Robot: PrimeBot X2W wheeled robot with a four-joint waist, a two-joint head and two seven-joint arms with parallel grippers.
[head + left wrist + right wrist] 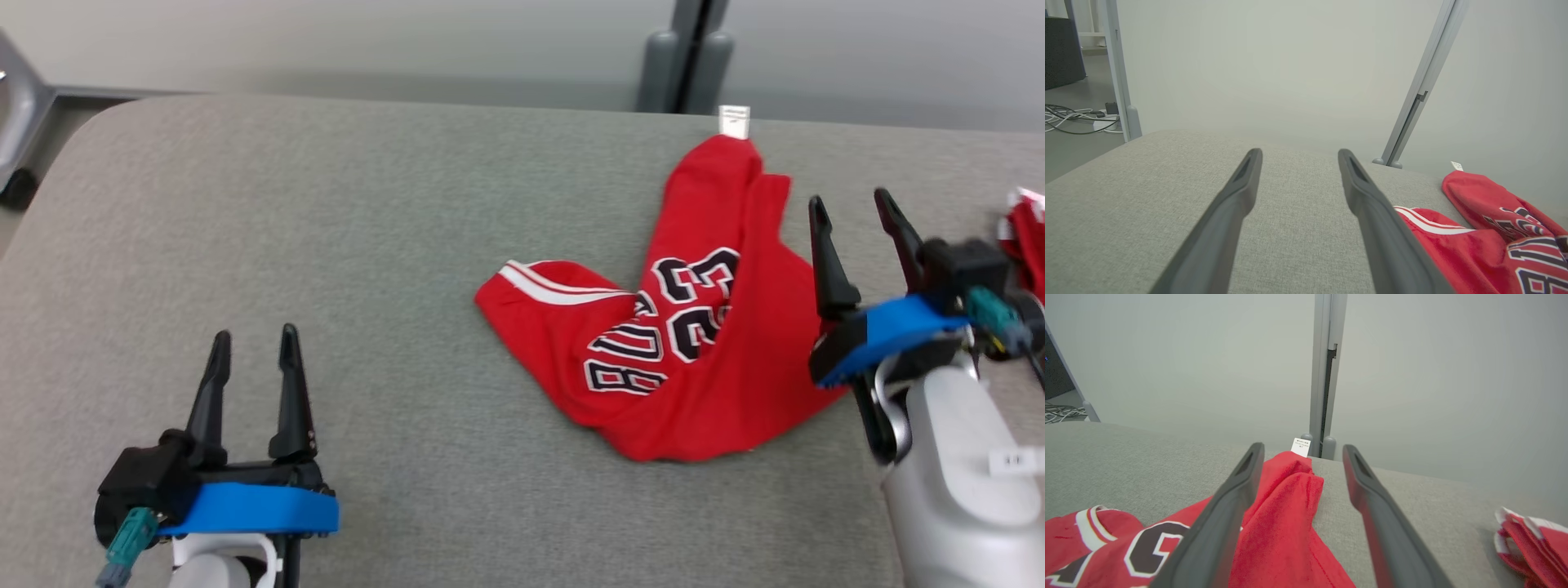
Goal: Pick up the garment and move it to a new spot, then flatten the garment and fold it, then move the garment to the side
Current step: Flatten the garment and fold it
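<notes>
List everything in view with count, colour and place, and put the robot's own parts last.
jersey: one, red with dark numbers and white trim, crumpled on the table, right of centre
label: one, white, at the jersey's far end
second garment: one, red and white, at the table's right edge
table: one, grey fabric top
post: one, grey, behind the table's far edge
cables: several, dark and white, on the floor
left hand: one, dark fingers, open, over bare table
right hand: one, dark fingers, open, at the jersey's right edge
</notes>
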